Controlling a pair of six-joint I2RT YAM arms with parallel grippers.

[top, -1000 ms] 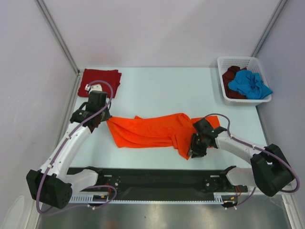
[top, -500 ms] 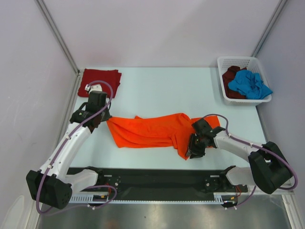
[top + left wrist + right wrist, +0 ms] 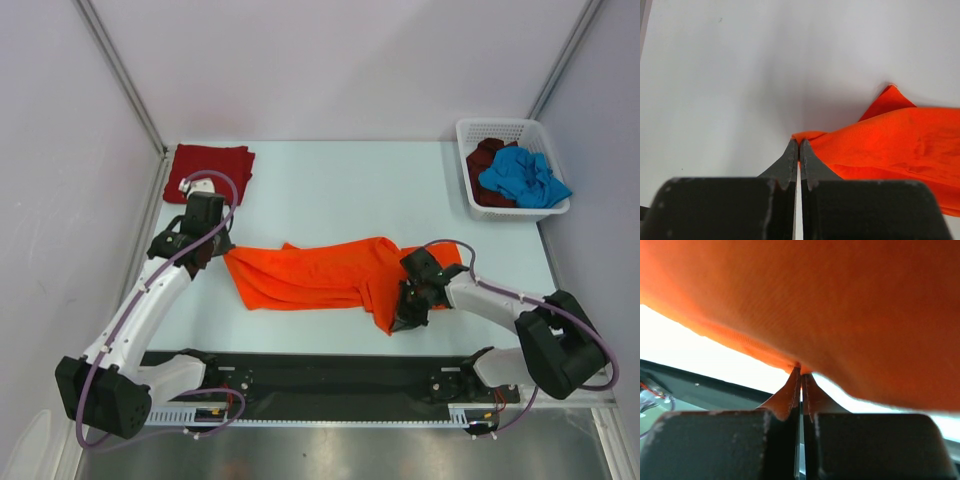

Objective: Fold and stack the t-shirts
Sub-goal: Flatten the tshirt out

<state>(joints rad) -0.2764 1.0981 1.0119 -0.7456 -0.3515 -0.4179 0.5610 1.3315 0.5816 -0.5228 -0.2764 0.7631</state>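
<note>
Maroon shirt (image 3: 485, 160) in far-right basket (image 3: 470, 130) mostly buried under blue shirt (image 3: 522, 178). Orange shirt (image 3: 840, 300) blurred, cut by top and side edges in right wrist view, by right edge in left wrist view. Dark red shirt (image 3: 210, 160): near edge partly behind cable (image 3: 215, 177)

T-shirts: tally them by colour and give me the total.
orange t-shirt: 1
dark red t-shirt: 1
blue t-shirt, in the basket: 1
dark maroon t-shirt, in the basket: 1
Total: 4
</note>
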